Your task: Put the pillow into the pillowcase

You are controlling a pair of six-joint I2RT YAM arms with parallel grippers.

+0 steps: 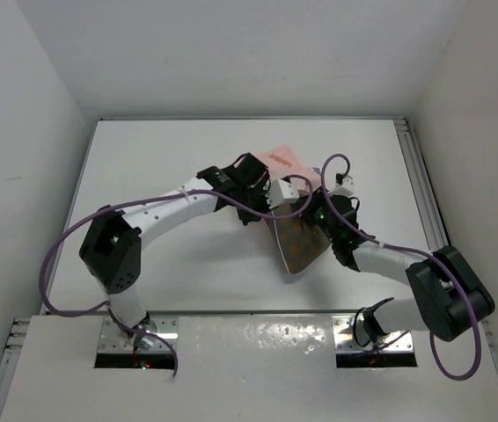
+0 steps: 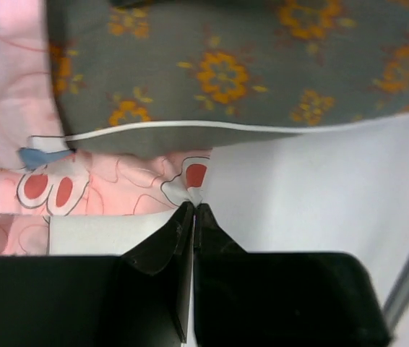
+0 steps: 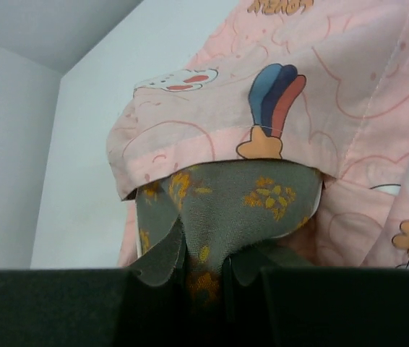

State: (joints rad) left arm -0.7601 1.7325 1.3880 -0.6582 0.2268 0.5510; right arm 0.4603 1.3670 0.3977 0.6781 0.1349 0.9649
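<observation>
The olive-brown pillow [image 1: 299,242] with orange dots lies mid-table, its far end inside the pink pillowcase [image 1: 284,158]. My right gripper [image 3: 204,278] is shut on the pillow [image 3: 226,202], pinching it just outside the pillowcase's mouth; the pillowcase [image 3: 298,94] hangs over the pillow's far part. My left gripper [image 2: 194,210] is shut on the pillowcase [image 2: 118,188] at its edge, just below the pillow's [image 2: 226,65] white piped seam. In the top view the left gripper [image 1: 262,195] sits at the pillow's left side and the right gripper [image 1: 324,220] at its right side.
White walls enclose the white table [image 1: 161,158] on the left, back and right. A metal rail [image 1: 421,185] runs along the table's right edge. Purple cables loop over both arms.
</observation>
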